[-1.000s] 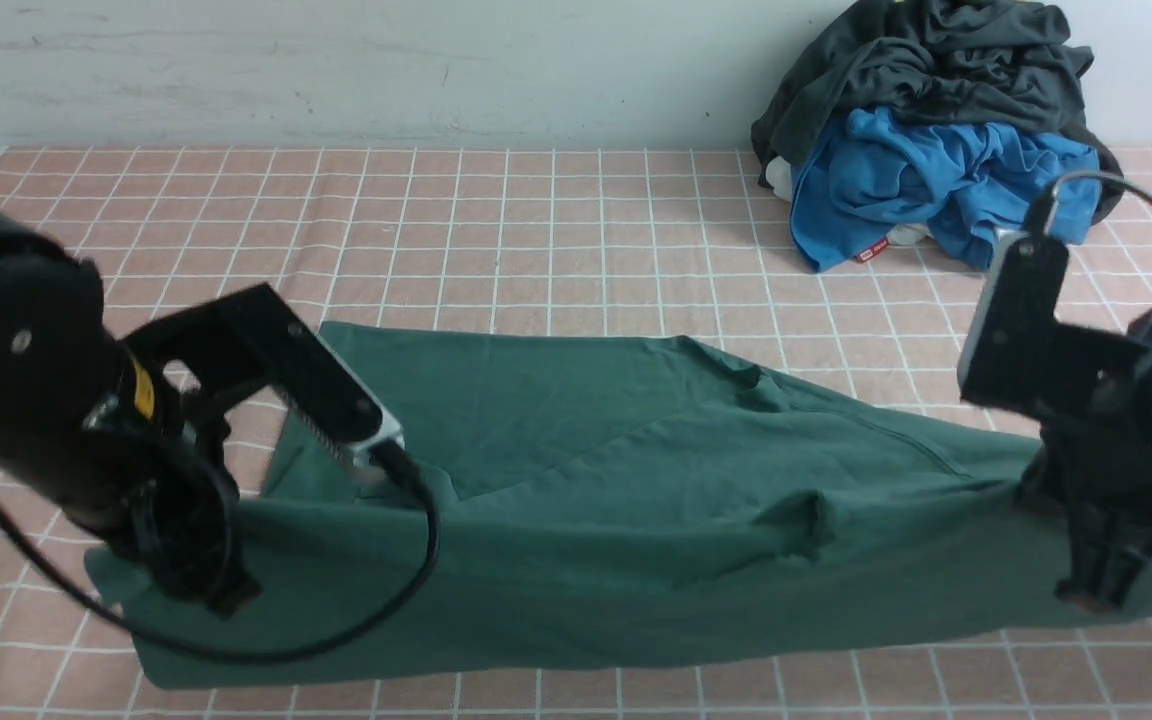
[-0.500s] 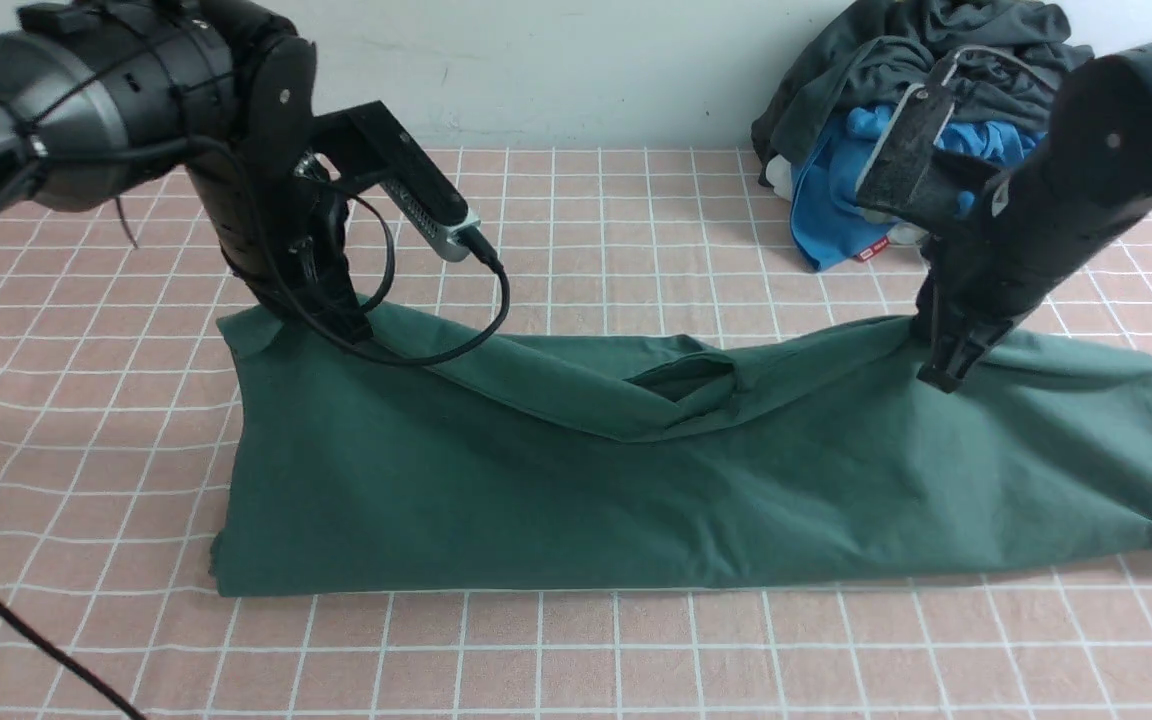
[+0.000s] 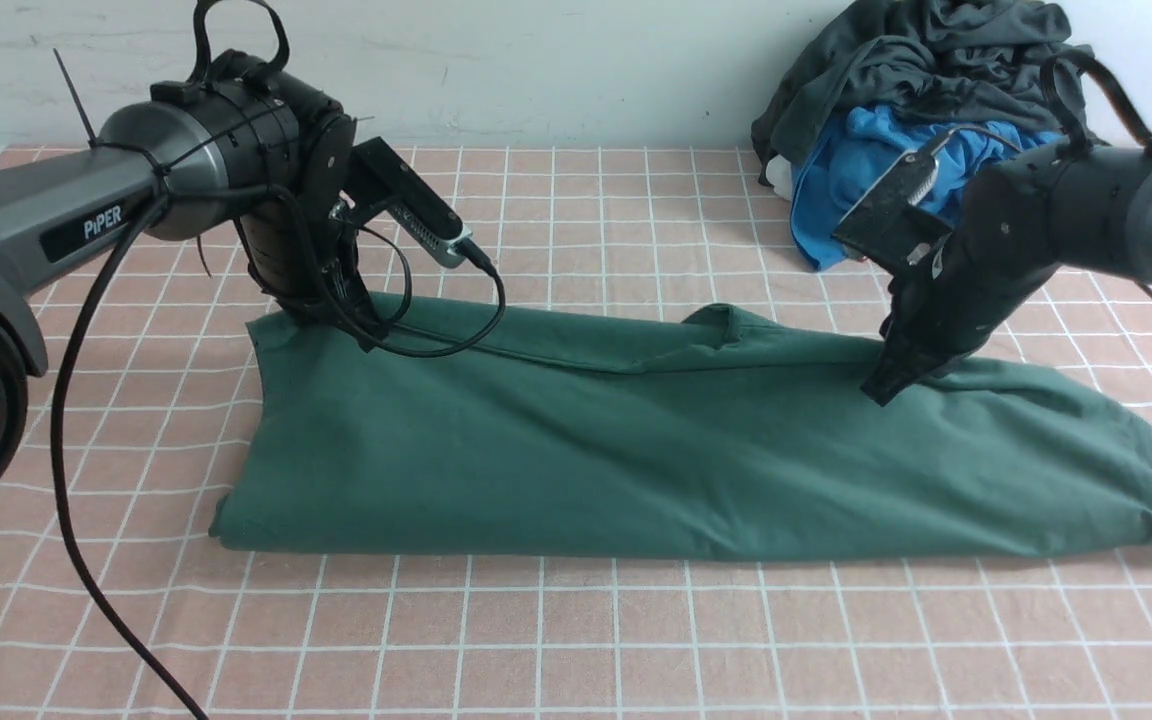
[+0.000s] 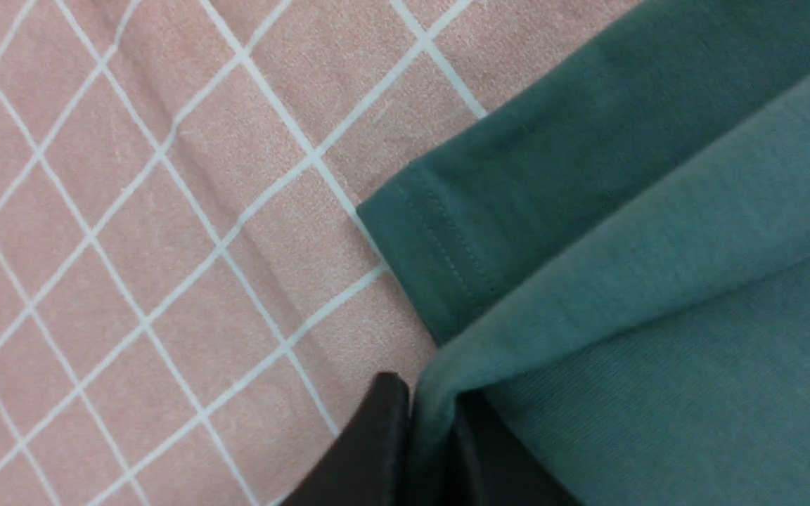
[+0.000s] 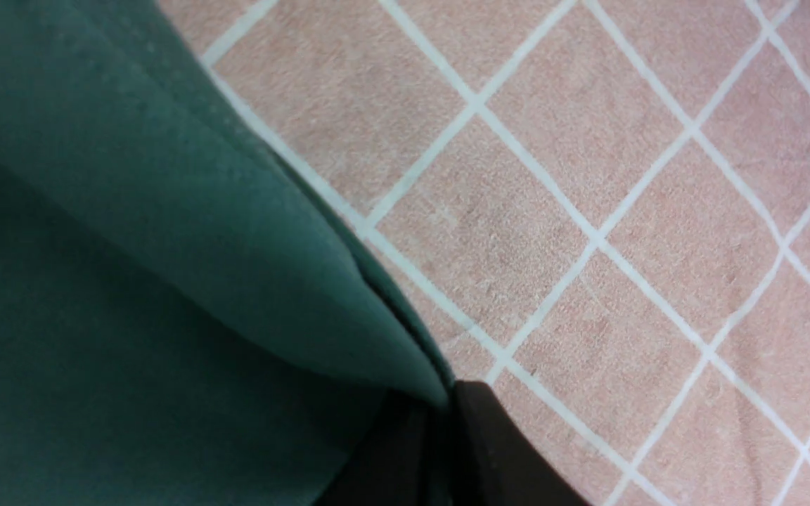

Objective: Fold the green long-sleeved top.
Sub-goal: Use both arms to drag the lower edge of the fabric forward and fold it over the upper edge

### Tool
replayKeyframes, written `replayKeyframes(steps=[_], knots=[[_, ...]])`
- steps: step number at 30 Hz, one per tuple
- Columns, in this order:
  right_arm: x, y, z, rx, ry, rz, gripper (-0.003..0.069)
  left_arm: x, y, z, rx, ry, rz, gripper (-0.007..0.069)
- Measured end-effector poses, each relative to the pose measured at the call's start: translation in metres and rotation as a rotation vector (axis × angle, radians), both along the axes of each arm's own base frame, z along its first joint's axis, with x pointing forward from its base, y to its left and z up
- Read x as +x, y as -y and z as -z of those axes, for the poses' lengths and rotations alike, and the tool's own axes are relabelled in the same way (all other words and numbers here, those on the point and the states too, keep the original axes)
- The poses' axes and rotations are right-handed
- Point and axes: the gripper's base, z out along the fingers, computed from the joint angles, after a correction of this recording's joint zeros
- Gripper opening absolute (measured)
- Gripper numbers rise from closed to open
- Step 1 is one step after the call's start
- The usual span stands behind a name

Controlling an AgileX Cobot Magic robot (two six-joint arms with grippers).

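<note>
We've got the green long-sleeved top (image 3: pixel 636 450) lying doubled over lengthwise, a long band across the middle of the pink checked tablecloth (image 3: pixel 576 640). Its near fold runs side to side, and its right end tapers off toward the right edge of the front view.

At the far left corner the left gripper (image 3: pixel 361 335) is down on the fabric. In the left wrist view we see its dark fingers (image 4: pixel 370 450) pinching a fold of green cloth, with a stitched hem flat on the tablecloth just beside them.

On the right, the right gripper (image 3: pixel 883 388) points down at the top's far edge. Its fingers (image 5: pixel 503 450) are clamped on a fold of the same fabric.

At the far right, against the wall, a bright blue garment (image 3: pixel 886 190) sits bundled under a dark grey garment (image 3: pixel 936 70), clear of the top.
</note>
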Motion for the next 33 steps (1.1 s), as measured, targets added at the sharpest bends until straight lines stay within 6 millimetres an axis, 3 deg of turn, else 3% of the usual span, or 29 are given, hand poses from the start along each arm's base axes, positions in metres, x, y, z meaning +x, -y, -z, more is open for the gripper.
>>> replayKeyframes(steps=[3, 7, 12, 16, 20, 25, 28, 33], knots=[[0.004, 0.000, 0.004, 0.045, 0.028, 0.067, 0.0093, 0.003, -0.005, 0.011, -0.035, -0.018, -0.031, 0.0111], [0.009, 0.000, -0.005, 0.091, 0.063, 0.137, 0.0206, 0.005, -0.010, 0.012, -0.042, -0.013, -0.053, 0.0222], [0.019, 0.000, -0.037, 0.142, 0.064, 0.260, 0.0347, 0.010, -0.016, -0.007, -0.085, 0.015, -0.175, 0.0372], [0.015, -0.014, -0.050, 0.177, -0.014, 0.245, 0.0358, 0.011, -0.016, -0.029, -0.109, 0.010, -0.246, 0.0402], [0.001, -0.052, -0.043, 0.248, -0.135, 0.095, 0.0298, 0.007, -0.008, -0.040, -0.168, -0.043, -0.266, 0.0358], [-0.007, -0.098, -0.008, 0.286, -0.221, -0.091, 0.0151, 0.000, 0.004, -0.038, -0.233, -0.139, -0.210, 0.0197], [0.002, -0.106, 0.013, 0.294, -0.177, -0.098, 0.0071, -0.005, 0.008, -0.037, -0.259, -0.203, -0.163, 0.0072], [0.025, -0.103, 0.009, 0.403, 0.016, 0.040, 0.0000, -0.009, 0.013, -0.037, -0.296, -0.248, -0.111, 0.0001]])
